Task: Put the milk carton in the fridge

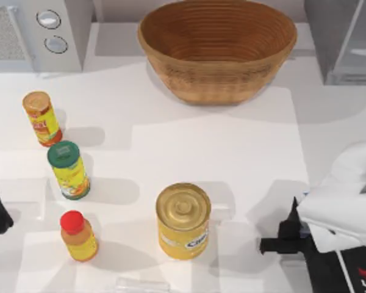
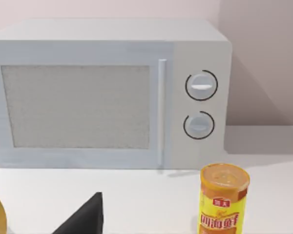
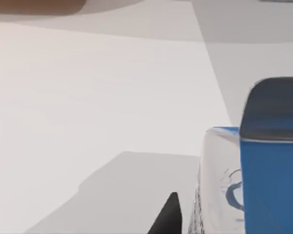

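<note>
Right wrist view: milk carton (image 3: 254, 185) close against right end effector (image 3: 185, 217), bench's right front; grip state can't tell. Risk: carton tips w/ off-centre pinch; fridge (image 1: 344, 43) far back-right.

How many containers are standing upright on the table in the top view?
4. An orange-lidded can, a green-lidded can and a red-capped bottle stand along the left; the gold-lidded yellow can stands near the centre front. The right arm may hide more.

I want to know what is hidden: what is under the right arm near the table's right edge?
In the right wrist view, the milk carton sits right by the right gripper. From above, the arm covers the carton, so its exact position is hidden.
</note>
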